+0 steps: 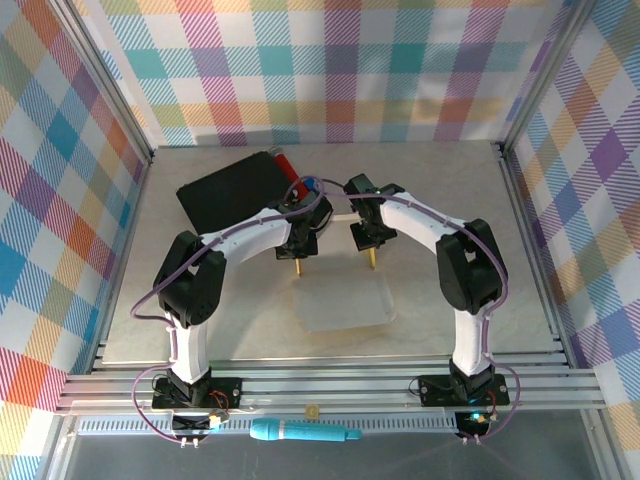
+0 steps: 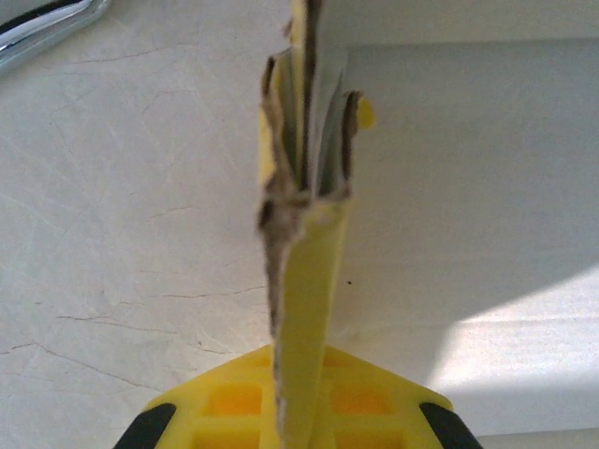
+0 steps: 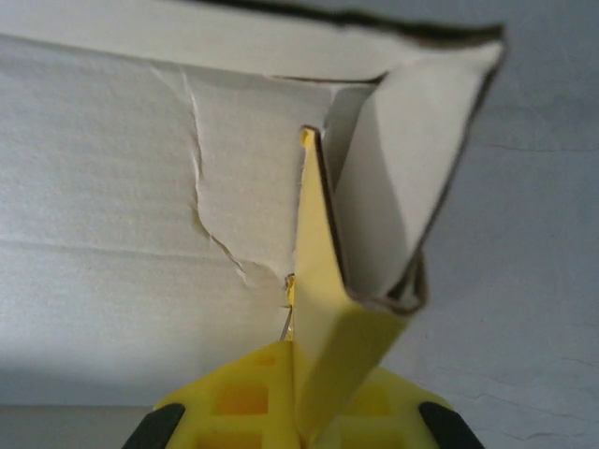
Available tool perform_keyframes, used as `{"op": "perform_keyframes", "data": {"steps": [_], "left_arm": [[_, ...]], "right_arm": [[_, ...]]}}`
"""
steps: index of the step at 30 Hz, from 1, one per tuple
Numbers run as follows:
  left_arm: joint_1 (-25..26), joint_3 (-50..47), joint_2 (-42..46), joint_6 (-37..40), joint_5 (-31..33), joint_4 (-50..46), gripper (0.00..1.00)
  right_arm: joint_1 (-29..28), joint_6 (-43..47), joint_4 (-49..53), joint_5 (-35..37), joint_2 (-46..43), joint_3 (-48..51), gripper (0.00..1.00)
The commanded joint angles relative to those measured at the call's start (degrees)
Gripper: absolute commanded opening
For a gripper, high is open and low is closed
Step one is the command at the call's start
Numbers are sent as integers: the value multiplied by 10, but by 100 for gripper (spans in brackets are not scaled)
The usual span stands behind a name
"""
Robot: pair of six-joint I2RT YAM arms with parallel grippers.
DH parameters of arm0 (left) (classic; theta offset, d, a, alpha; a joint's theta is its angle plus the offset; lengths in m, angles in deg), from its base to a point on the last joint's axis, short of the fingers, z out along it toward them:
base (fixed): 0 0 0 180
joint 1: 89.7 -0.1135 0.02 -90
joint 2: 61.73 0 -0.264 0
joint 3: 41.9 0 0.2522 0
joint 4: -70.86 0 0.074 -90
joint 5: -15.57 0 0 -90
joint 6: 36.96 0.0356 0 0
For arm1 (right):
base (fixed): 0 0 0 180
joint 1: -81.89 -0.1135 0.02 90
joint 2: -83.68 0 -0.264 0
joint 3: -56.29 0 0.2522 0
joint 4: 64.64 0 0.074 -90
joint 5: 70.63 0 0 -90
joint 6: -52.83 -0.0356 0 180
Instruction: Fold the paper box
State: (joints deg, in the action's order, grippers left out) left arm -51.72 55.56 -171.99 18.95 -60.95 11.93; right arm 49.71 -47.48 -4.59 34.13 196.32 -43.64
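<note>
Box (image 1: 345, 305) mid-frame on bench (image 1: 440, 210), long axis left-right. Left fingers (image 1: 296, 264) and right fingers (image 1: 372, 260) each clamp its upper edge, one per corner. Body lies below them.

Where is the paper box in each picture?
Top external: the paper box is the pale sheet at centre.
Left wrist: its yellow flap stands edge-on at centre, pale panel right.
Right wrist: yellow flap at bottom centre, pale panel top left.
Shared landmark: the whitish table.
</note>
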Motion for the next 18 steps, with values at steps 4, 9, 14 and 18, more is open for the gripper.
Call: {"op": "perform_keyframes", "data": {"steps": [4, 9, 14, 18], "left_arm": [[3, 70, 42, -31, -31, -36, 32], [-13, 131, 93, -85, -85, -58, 63], [-95, 83, 145, -191, -157, -20, 65], [-147, 25, 160, -233, -208, 76, 62]], "right_arm": [[-8, -12, -61, 53, -67, 56, 0], [-8, -9, -137, 49, -113, 111, 0], [-8, -5, -231, 38, -154, 178, 0], [-8, -5, -267, 39, -165, 201, 0]]}}
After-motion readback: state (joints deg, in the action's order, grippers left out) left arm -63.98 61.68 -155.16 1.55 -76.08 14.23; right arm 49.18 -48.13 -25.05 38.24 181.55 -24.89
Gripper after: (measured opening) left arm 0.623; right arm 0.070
